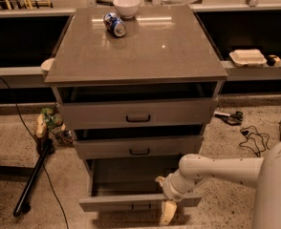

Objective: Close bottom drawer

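The bottom drawer (pixel 107 203) is the lowest grey drawer of the cabinet and stands pulled far out, its inside bare. Its small dark pull (pixel 141 206) shows on the front. My gripper (pixel 166 209) reaches in from the right on a white arm and hangs at the drawer's front edge, right of the pull, with one cream finger (pixel 167 213) pointing down over the front panel. The mid-sized drawer (pixel 139 147) and the widest top drawer (pixel 138 112) above it both stand slightly out.
On the cabinet top (pixel 150 46) lie a blue can (pixel 114 24) and a white bowl (pixel 126 5). A black stand leg (pixel 33 178) and a colourful bag (pixel 52 123) are on the floor at left. Cables (pixel 253 137) lie at right; a white container (pixel 248 57) sits on a ledge.
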`<action>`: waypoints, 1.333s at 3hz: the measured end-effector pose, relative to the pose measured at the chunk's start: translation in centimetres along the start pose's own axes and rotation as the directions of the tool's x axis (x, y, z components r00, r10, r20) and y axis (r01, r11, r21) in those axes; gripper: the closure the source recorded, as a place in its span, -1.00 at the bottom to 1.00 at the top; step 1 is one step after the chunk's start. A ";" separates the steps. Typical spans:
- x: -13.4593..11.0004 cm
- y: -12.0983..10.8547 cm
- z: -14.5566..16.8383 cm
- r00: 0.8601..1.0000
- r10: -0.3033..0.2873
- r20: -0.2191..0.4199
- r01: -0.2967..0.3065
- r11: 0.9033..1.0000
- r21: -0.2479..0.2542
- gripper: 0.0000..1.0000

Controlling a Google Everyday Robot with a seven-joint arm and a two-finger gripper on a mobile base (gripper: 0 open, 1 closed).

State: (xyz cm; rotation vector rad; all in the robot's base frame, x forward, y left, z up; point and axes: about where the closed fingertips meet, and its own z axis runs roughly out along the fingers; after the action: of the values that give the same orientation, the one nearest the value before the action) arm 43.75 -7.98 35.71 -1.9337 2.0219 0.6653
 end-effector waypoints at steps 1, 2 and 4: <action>3.4 -0.8 3.2 0.999 -0.033 0.022 0.033 0.999 -0.011 -1.00; 5.8 -0.9 5.2 0.996 -0.070 0.060 0.072 0.997 -0.033 -1.00; 9.6 0.8 8.5 0.993 -0.051 0.107 0.059 0.996 -0.072 -0.16</action>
State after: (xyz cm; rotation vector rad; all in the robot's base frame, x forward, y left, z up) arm 41.24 -12.10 23.77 -1.9445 1.8993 0.8226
